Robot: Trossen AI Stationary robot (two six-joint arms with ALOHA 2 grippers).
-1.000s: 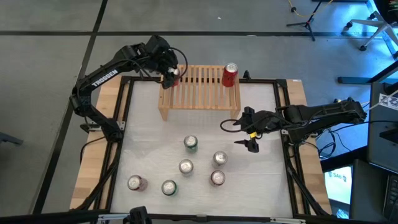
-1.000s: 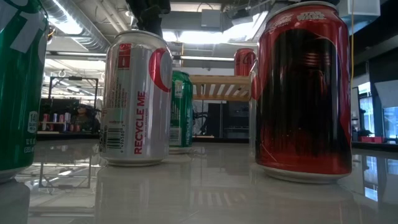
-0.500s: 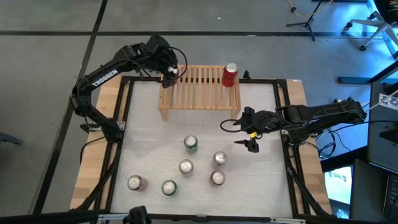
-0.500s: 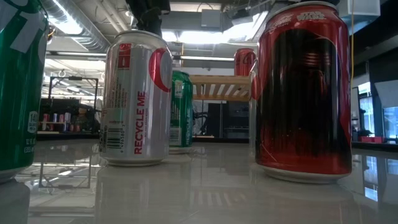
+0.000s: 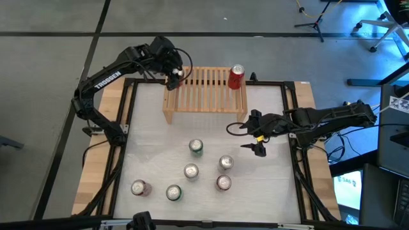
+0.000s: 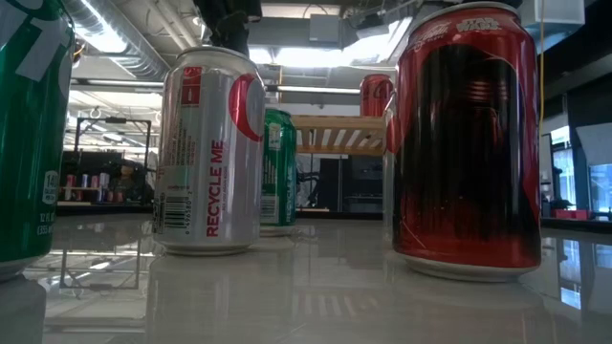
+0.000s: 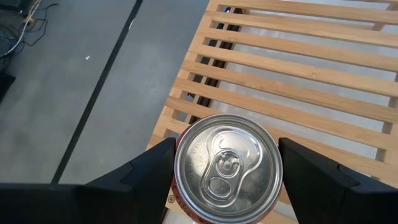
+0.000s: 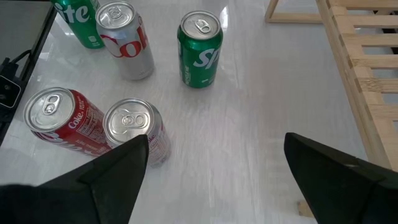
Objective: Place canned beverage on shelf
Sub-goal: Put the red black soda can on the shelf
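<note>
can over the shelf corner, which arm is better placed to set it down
Left. Its gripper has the can between its jaws, right over the shelf. The right gripper sits open and empty beside the shelf.

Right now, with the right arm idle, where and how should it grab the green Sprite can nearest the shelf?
Grip the Sprite can across its round sidewall, descending from above: it stands upright, apart from the other cans. The right gripper waits open over the table.

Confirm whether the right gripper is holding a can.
No. The right gripper hangs open over bare table, with no can between its fingers.
</note>
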